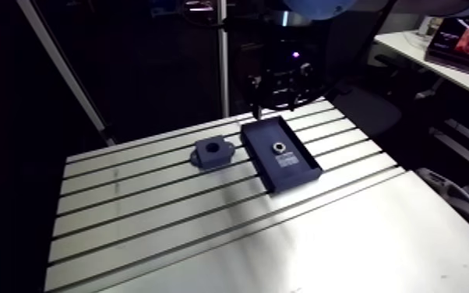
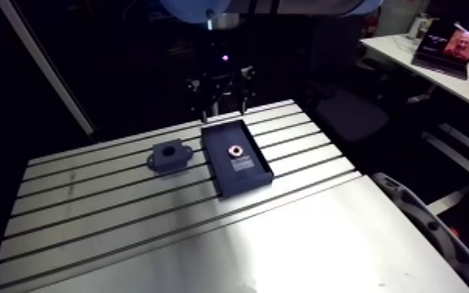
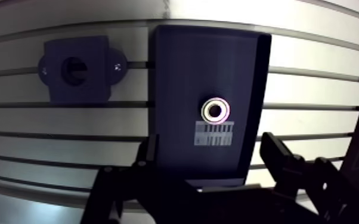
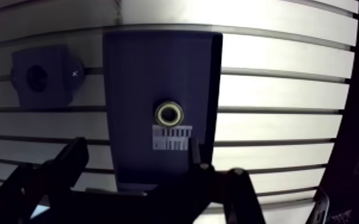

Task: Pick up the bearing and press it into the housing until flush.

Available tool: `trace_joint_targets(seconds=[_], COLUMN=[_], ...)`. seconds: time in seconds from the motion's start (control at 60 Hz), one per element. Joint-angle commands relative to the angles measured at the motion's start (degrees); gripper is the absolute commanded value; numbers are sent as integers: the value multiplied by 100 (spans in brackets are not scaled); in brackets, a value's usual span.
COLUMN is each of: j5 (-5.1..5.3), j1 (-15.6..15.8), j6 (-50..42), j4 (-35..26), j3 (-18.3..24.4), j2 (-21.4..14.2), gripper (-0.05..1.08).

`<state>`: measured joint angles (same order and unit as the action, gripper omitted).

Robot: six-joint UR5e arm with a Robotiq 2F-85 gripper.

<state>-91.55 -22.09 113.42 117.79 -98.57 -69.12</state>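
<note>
Two fingers (image 3: 280, 156) of the gripper (image 3: 212, 149) stand wide apart in the wrist view, and nothing is held or touched between them. The gripper hangs above the table, clear of everything on it. Under the gap between the fingers lies the near end of a dark, shallow tray (image 3: 179, 65), a long rectangle with a low raised rim. A white barcode label (image 3: 213, 132) is stuck on the tray's floor just ahead of the gripper. Just beyond the label and almost touching it lies the bearing (image 3: 216, 110), a small bright metal ring lying flat with its hole facing up, roughly on the line that runs midway between the fingers. Beside the tray, off one long side and separated from it by a narrow strip of bare metal, sits the housing (image 3: 77, 68), a dark block with a round bore in its top and a small ear on each side. Tray and housing both rest on the slotted aluminium table (image 3: 313, 89). In the arm view the tray lies somewhat askew to the slots, with the gripper over its far end.
</note>
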Motion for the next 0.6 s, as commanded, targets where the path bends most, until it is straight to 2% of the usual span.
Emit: trace_joint_targets(seconds=[0.017, 0.6], j5=[-8, -27], j1=[-72, -200], j6=[9, 177], j4=[189, 592], j3=[-162, -396], j2=[62, 333], gripper=[15, 25])
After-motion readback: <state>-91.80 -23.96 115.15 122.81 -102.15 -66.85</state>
